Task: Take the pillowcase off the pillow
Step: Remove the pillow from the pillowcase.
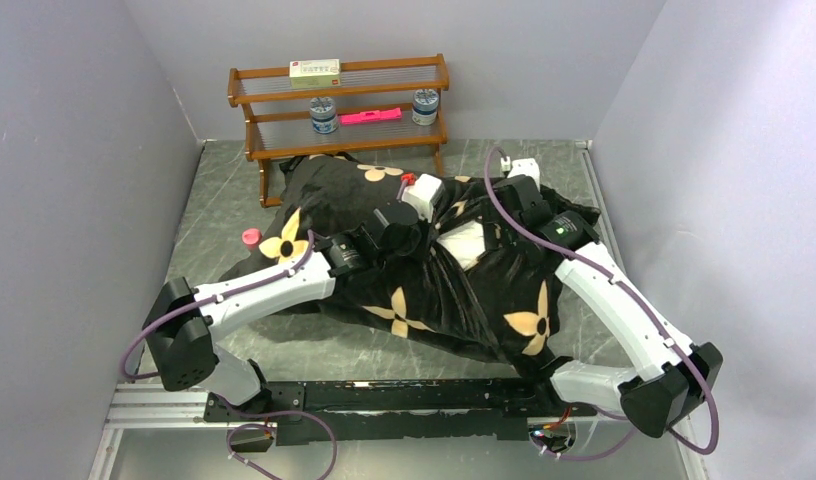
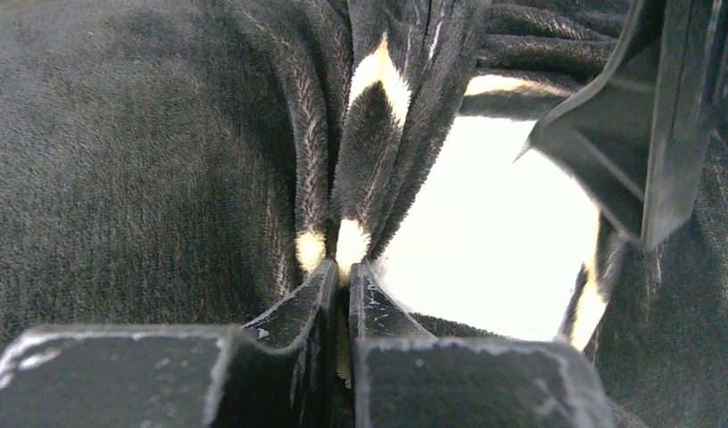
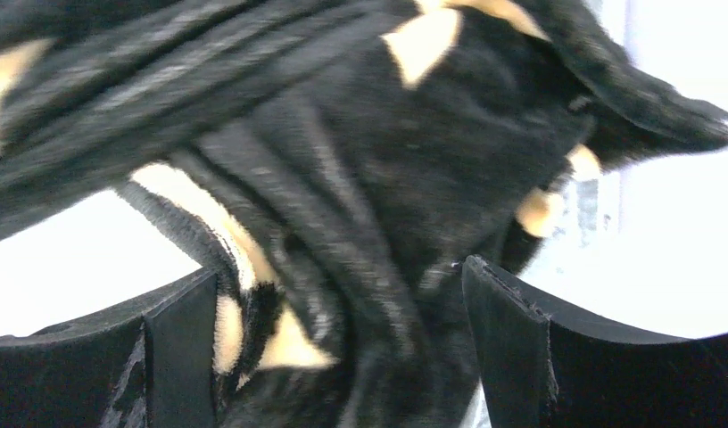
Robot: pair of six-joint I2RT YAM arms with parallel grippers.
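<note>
The black plush pillowcase (image 1: pixel 424 300) with tan flower motifs lies bunched across the table. A patch of the white pillow (image 1: pixel 464 243) shows through its opening near the middle. My left gripper (image 1: pixel 436 238) is shut on a pinched fold of the pillowcase (image 2: pixel 146 178), just left of the bare pillow (image 2: pixel 485 232); its tips (image 2: pixel 343 267) squeeze a tan spot of the fabric. My right gripper (image 1: pixel 492 228) is open, its jaws wide apart, with a thick roll of the pillowcase (image 3: pixel 387 178) lying between them (image 3: pixel 341 272). White pillow (image 3: pixel 57 259) shows at the left there.
A wooden two-tier shelf (image 1: pixel 339 100) stands at the back with a box, two jars and a pink item. A pink cap (image 1: pixel 251 237) lies on the marble table (image 1: pixel 224 180) left of the pillowcase. Grey walls close in both sides.
</note>
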